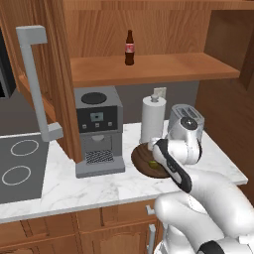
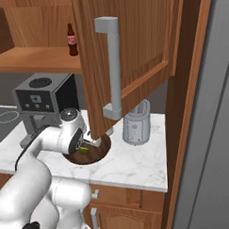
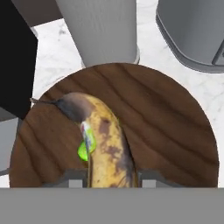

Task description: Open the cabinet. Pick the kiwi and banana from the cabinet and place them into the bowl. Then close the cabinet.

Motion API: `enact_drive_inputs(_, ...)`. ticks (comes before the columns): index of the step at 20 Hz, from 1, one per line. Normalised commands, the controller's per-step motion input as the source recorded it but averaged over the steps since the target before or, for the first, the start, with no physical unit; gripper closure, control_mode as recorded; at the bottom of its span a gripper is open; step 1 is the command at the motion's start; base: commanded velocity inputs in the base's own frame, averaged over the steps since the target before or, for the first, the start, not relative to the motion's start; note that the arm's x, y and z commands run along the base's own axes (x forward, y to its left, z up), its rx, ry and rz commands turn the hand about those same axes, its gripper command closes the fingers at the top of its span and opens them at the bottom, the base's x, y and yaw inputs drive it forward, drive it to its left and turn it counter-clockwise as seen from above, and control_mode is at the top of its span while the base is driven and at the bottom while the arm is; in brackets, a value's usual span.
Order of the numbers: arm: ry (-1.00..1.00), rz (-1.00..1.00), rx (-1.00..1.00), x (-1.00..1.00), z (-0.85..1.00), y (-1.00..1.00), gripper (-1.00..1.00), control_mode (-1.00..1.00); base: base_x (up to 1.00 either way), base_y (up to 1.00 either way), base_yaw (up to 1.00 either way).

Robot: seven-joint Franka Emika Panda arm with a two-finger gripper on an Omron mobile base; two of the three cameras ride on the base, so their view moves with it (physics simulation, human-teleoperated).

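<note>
Gripper [image 3: 110,177]: my jaws are sitting narrowly apart, pinching the banana [image 3: 103,140] between them at 6 o'clock of the hand view, directly above the bowl [image 3: 166,131].
Banana: it is curving up from my fingertips toward 10 o'clock, its dark tip hanging over the bowl's wood-grain floor.
Kiwi [image 3: 83,150]: a small green patch is peeking out at 9 o'clock of the banana, inside the bowl.
Bowl: it is resting on the marble counter [image 1: 99,186], with the paper towel roll [image 1: 152,119] at its 12 o'clock and the toaster [image 1: 187,115] near 1 o'clock.
Cabinet [image 1: 149,69]: both doors are standing open; a dark bottle [image 1: 129,48] is standing on its shelf.
Coffee machine [image 1: 98,130]: it is sitting at 9 o'clock of the bowl.
</note>
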Motion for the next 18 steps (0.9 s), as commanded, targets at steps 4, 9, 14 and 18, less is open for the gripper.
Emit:
enact_drive_inputs(4,-0.06,0.00,-0.04,0.39,-0.28,0.00,-1.00,-1.00,0.00,0.00,0.00)
enact_drive_inputs(9,-0.02,0.00,0.00,0.22,-0.09,0.00,-1.00,-1.00,0.00,0.00,0.00)
enact_drive_inputs(14,0.00,0.00,0.00,0.07,0.04,0.00,-1.00,-1.00,0.00,0.00,0.00)
enact_drive_inputs(18,-0.07,0.00,0.00,-0.14,0.46,0.00,-1.00,-1.00,0.00,0.00,0.00)
